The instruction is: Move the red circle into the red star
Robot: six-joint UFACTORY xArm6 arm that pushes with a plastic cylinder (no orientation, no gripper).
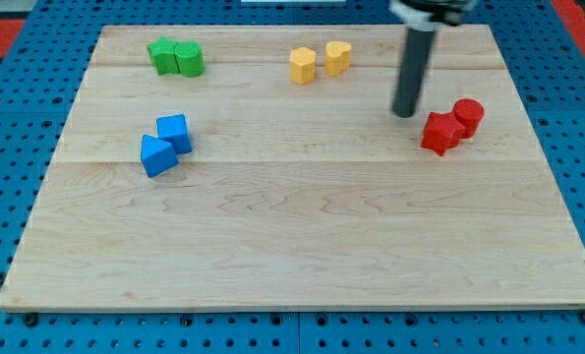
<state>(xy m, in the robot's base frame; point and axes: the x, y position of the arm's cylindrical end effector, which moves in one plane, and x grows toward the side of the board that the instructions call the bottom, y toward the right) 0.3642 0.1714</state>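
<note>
The red circle (pixel 469 115) stands near the board's right edge, touching the red star (pixel 439 133) on the star's upper right side. My tip (pixel 405 114) rests on the board just left of the red star, a short gap away from it. The dark rod rises from the tip to the view's top edge.
Two yellow blocks (pixel 303 66) (pixel 337 57) sit side by side at the top centre. Two green blocks (pixel 161 55) (pixel 189 59) touch at the top left. Two blue blocks (pixel 174 132) (pixel 156 155) touch at the left. The wooden board (pixel 292 246) lies on a blue pegboard.
</note>
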